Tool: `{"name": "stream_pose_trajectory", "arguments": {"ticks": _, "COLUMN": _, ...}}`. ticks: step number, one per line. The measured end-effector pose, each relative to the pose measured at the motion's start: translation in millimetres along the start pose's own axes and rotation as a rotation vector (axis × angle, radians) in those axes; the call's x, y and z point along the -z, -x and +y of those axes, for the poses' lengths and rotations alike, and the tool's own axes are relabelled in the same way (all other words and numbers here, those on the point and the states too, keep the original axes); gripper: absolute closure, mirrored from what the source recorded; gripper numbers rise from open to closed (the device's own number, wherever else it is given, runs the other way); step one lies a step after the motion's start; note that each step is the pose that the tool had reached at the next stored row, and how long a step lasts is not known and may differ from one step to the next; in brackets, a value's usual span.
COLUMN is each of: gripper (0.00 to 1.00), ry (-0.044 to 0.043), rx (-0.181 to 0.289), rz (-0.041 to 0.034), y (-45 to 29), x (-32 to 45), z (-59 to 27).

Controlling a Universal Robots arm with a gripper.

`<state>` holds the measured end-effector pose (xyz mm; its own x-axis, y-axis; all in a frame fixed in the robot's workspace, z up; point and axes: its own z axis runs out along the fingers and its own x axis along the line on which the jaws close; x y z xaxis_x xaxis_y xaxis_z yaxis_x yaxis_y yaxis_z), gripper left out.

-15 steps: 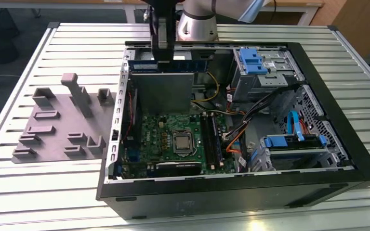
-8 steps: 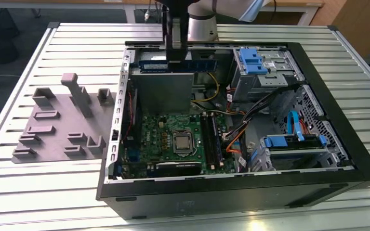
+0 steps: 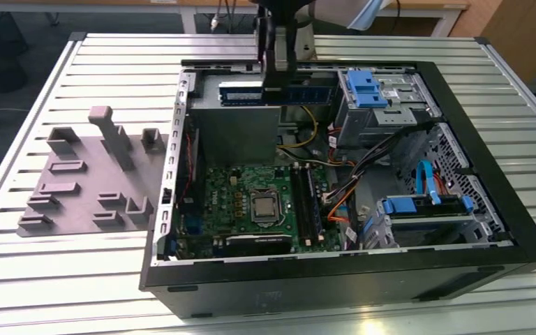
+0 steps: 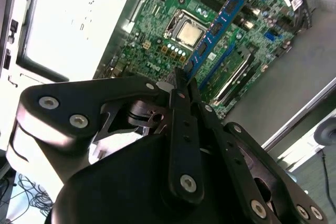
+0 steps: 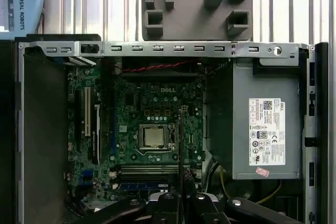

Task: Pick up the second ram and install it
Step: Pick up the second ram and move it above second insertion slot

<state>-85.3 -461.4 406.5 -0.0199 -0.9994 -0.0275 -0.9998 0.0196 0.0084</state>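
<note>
Over the open computer case (image 3: 343, 283), second ram (image 4: 217, 27) clamped between the jaws, jutting past them

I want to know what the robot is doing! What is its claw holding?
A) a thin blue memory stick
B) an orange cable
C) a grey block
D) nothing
A: the gripper is shut on the second ram, a thin blue stick.

The hand (image 4: 182, 80) is matte black, built of jointed link bars (image 4: 94, 98). Silver screws (image 4: 188, 183) dot its pivots. The fingers (image 4: 181, 121) are slim and flat.
</note>
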Motion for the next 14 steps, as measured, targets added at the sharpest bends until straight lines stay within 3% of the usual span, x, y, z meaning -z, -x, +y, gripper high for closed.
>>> {"name": "stream_pose_trajectory", "arguments": {"ticks": 14, "gripper": 0.86, "ry": 0.0000, "rx": 0.000, "rz": 0.0000, "y": 0.7, "x": 0.0, "z": -37.0}}
